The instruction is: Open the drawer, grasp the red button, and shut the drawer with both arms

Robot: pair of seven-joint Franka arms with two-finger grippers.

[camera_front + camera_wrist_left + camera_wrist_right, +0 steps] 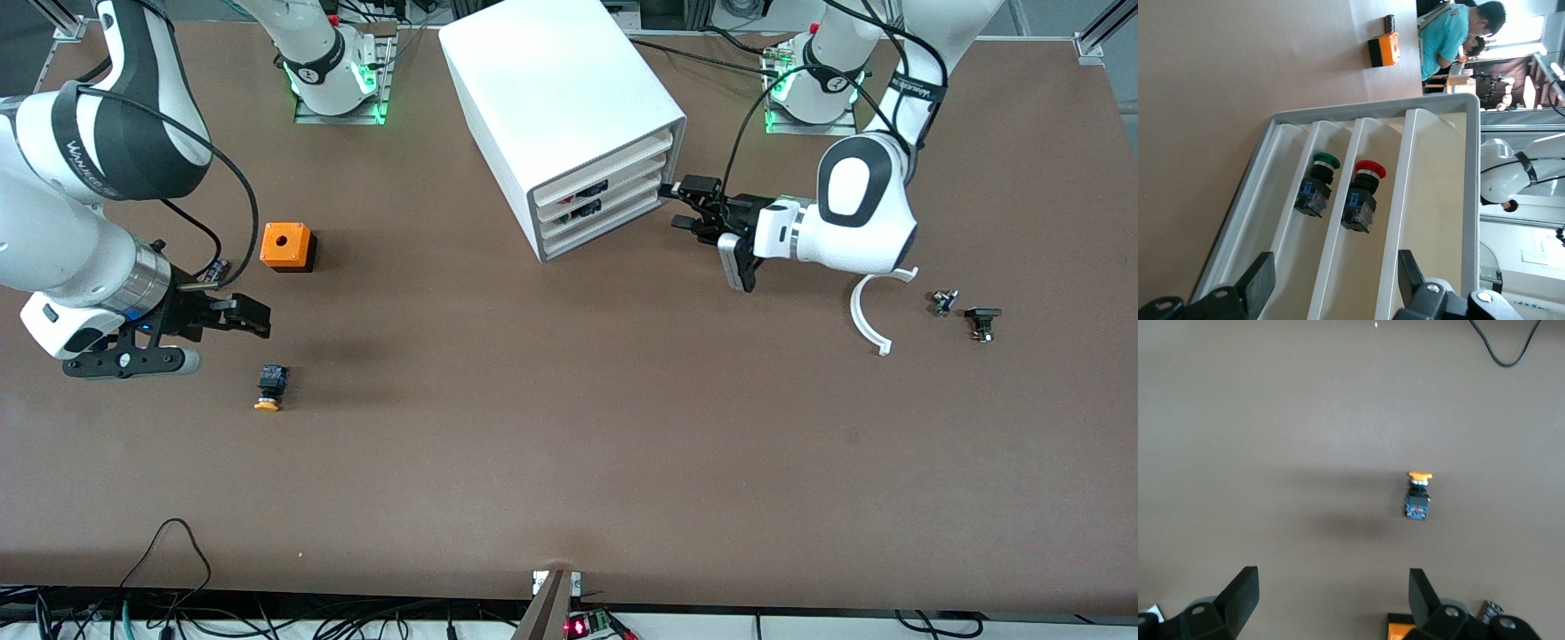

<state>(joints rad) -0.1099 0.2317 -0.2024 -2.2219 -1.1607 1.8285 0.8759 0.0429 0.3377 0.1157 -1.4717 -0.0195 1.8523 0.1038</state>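
The white cabinet (551, 89) stands at the back of the table, its four drawers pushed in. The second drawer (613, 197) from the top holds the red-capped button (1363, 197), seen over its low cream front (1327, 267) in the left wrist view. The button shows only as a small dark shape in the front view (591, 189). My left gripper (680, 206) is open and empty, close in front of the drawers at their end toward the left arm, its jaws (1336, 287) spanning the drawer fronts. My right gripper (258, 318) is open and empty above the table (1335, 597), far from the cabinet.
A green-capped button (1317, 185) lies in the third drawer from the top. An orange box with a hole (286, 246) and a yellow-orange-capped button (269, 388) lie near the right gripper. A white curved piece (869, 311) and two small dark parts (944, 302) lie under the left arm.
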